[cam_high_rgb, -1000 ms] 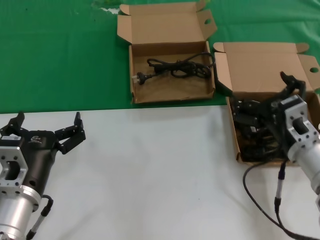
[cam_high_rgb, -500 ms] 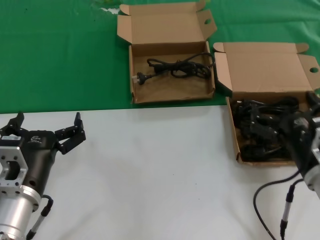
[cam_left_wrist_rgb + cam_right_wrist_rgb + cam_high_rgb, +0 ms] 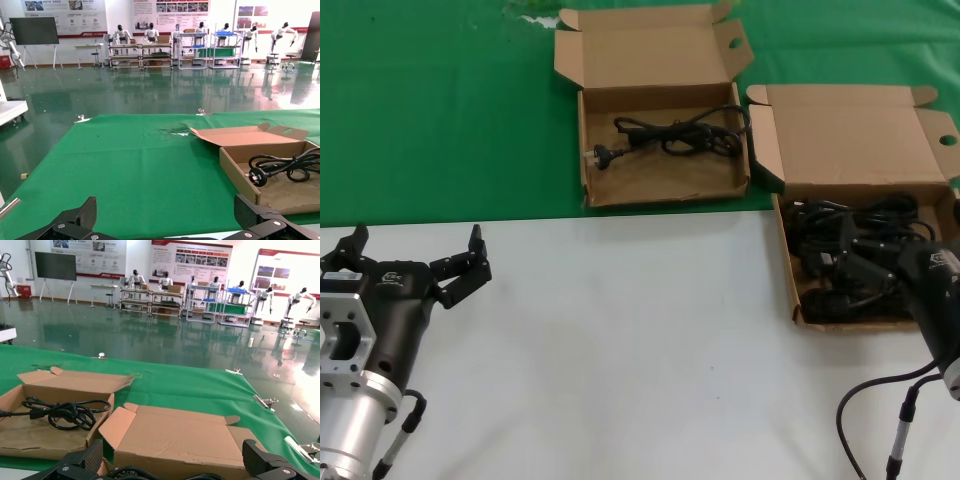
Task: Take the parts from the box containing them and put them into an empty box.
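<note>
The left gripper point(image 3: 415, 262) is waiting above the white table point(image 3: 640, 350), well to the left of the darker brown box point(image 3: 660, 185), its fingers spread and holding nothing. That box is already holding one black cord point(image 3: 670, 135). Just right of it, the lighter tan box point(image 3: 790, 290) is carrying the remaining cords point(image 3: 840, 225). The right gripper point(image 3: 175, 467) is hanging over that pile with fingers spread wide, so the pick-up step is in hand; next it should probably be lowering and pinching one cord.
</note>
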`<state>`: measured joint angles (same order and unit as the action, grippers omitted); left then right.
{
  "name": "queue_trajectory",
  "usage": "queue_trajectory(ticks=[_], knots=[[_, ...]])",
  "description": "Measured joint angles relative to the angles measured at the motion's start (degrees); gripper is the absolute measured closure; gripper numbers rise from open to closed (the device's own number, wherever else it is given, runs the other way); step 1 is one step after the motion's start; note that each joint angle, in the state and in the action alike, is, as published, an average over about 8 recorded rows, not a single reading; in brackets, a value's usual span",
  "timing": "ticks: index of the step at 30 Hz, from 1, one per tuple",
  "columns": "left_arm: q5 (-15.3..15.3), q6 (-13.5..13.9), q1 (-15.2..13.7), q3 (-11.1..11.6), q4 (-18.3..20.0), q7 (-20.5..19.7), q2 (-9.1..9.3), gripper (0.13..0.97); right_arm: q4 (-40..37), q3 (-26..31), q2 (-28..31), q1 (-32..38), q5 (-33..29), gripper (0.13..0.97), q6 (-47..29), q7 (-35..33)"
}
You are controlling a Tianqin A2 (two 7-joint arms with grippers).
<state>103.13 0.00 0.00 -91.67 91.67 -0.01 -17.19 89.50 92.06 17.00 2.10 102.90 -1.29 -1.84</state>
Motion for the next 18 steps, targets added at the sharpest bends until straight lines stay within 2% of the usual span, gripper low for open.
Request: queue_trajectory(ticks=[18], knots=[[0.0, 0.0, 0.0, 0.0, 0.0, 0.0, 0.0, 0.132, 0.0, 0.0, 0.0, 0.0, 0.0, 0.129, 0.0, 0.0]])
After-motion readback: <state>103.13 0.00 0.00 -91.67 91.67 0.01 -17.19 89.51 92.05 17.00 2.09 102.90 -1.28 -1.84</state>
